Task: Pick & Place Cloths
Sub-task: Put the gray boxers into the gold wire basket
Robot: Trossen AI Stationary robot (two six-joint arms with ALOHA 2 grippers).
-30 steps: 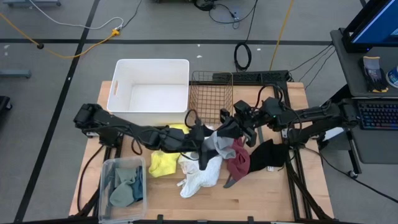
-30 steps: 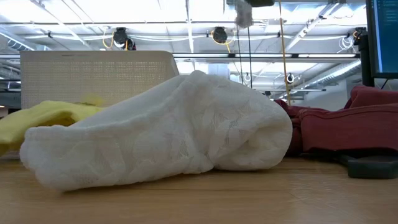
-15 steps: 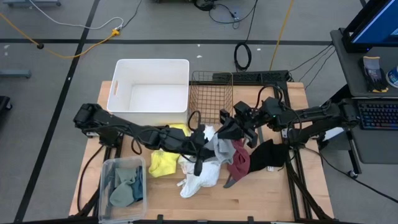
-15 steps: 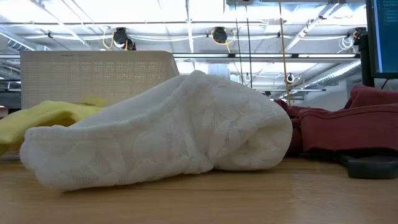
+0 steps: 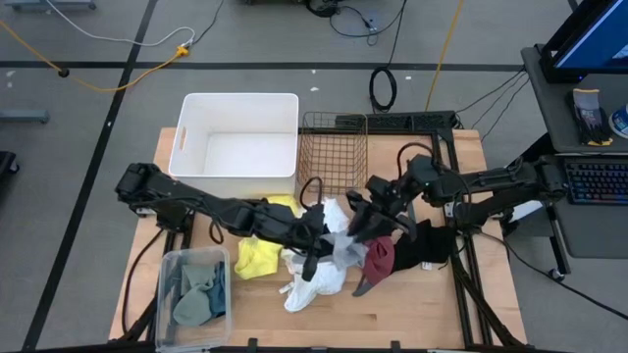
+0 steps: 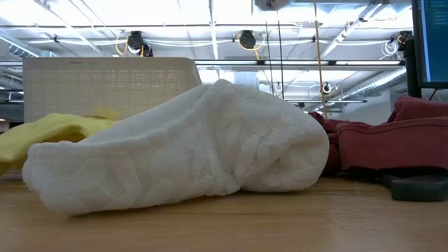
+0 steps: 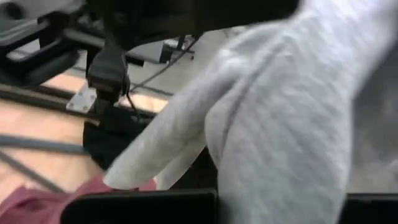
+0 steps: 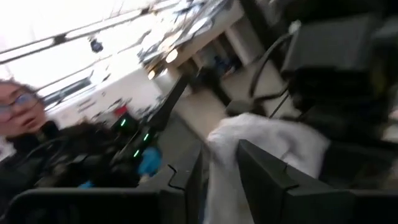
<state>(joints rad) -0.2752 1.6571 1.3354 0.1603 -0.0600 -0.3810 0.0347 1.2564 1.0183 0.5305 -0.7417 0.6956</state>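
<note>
High view: your left tool point(image 5: 324, 238) is clenched on the grey cloth point(image 5: 345, 242) mid-table, right tool point(image 5: 368, 218) just beside it on the same cloth, looks like a handover, so I can't tell if the right has let go. Low view: white cloth point(image 6: 189, 147), yellow cloth point(image 6: 49, 133) and maroon cloth point(image 6: 392, 143) lie on the wooden table point(image 6: 224, 224), ceiling lights behind. Wrist views: grey cloth fills the left, lies between the right's fingers point(image 8: 261, 171); a person sits beyond.
</note>
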